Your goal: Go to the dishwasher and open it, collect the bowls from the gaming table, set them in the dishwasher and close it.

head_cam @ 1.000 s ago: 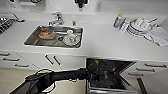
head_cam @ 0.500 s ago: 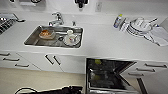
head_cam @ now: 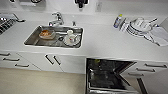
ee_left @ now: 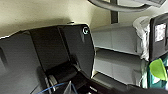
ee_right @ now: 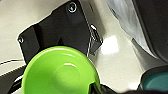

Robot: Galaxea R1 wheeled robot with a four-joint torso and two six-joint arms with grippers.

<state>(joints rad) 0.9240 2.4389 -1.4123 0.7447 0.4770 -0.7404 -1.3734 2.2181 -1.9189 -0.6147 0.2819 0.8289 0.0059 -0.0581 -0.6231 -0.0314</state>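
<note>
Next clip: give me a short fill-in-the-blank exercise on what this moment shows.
1. The built-in dishwasher under the white countertop stands ____.
2. The round plastic bowl close to the right wrist camera is coloured ____.
3. The orange-stained dish lies inside the steel ____.

Missing words: open; green; sink

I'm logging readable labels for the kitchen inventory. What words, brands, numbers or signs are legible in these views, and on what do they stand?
No text can be read in these views.
Blue spray bottle with yellow cap on the white countertop: its label is too blurred to read.
Small pale panel on a dark upright part in the left wrist view: markings too blurred to read.
Glossy lime-green plastic bowl: no print shows.
Open dishwasher with dark interior: no visible label.
</note>
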